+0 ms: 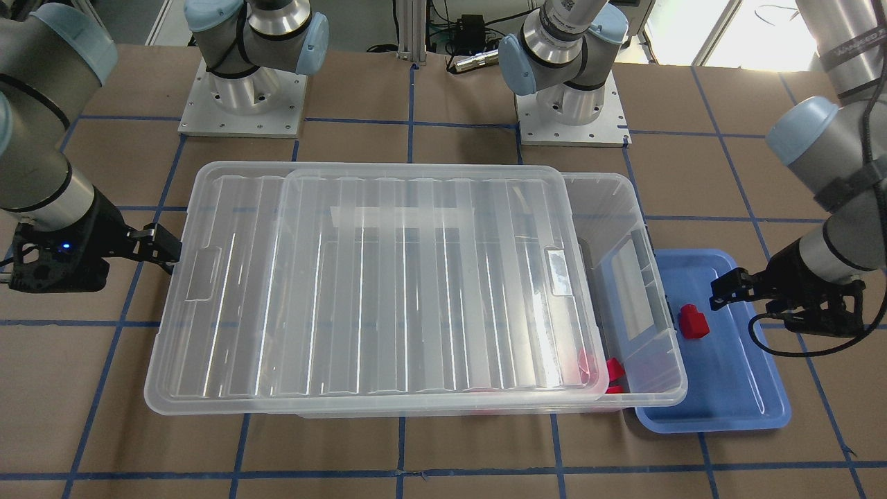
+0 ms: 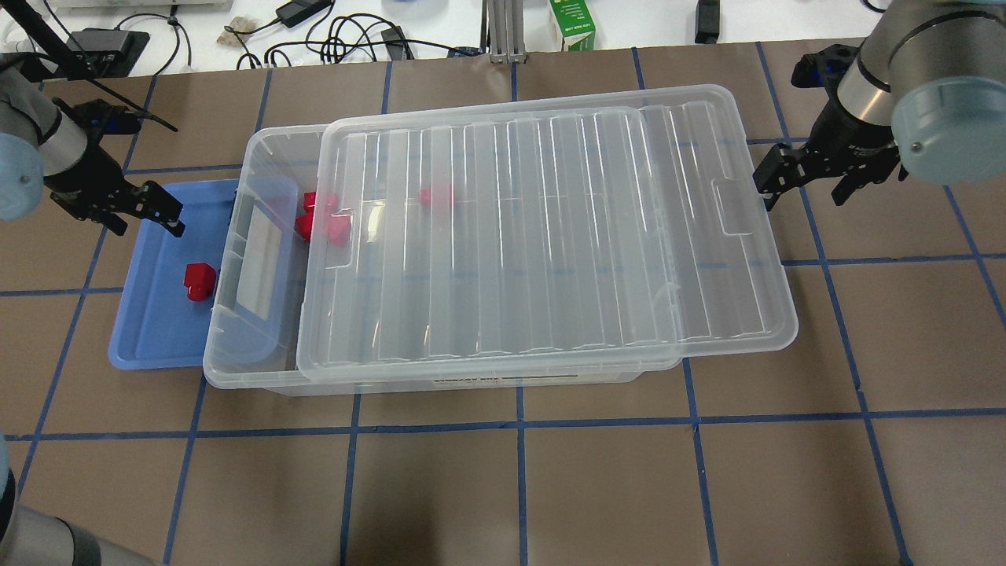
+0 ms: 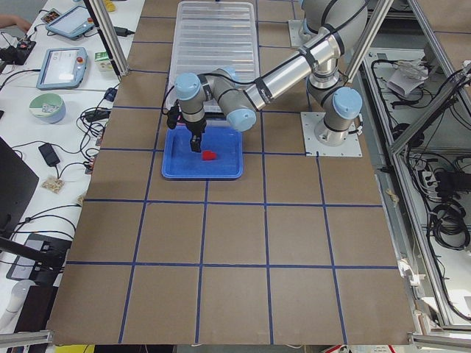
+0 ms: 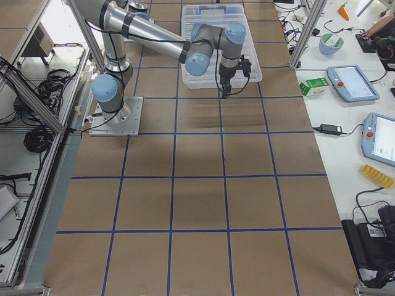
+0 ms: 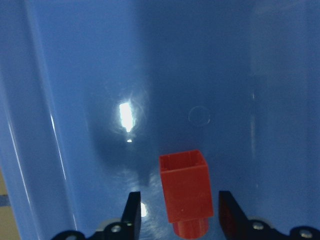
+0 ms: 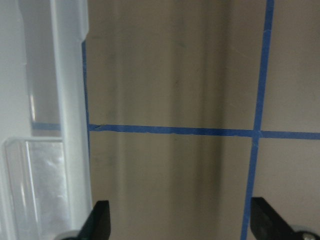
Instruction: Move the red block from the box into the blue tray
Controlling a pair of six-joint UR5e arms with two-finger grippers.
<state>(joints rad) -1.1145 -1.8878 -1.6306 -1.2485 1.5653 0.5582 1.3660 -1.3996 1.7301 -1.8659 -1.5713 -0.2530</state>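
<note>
The red block [image 2: 199, 281] lies on the floor of the blue tray [image 2: 153, 334], apart from any gripper. My left gripper [image 2: 153, 211] hovers open over the tray. In the left wrist view the block [image 5: 184, 187] shows below and between the spread fingertips [image 5: 132, 212]. The box [image 2: 263, 369] stands next to the tray, its ribbed lid [image 2: 542, 236] slid toward my right so the left end is open. My right gripper [image 2: 809, 187] is open and empty beside the lid's right end, over the table.
Several other red pieces [image 2: 322, 216] lie inside the box at its open end, one more [image 2: 436, 196] under the lid. The tray's right rim is tucked under the box's end. The brown table [image 2: 519, 487] has blue tape lines.
</note>
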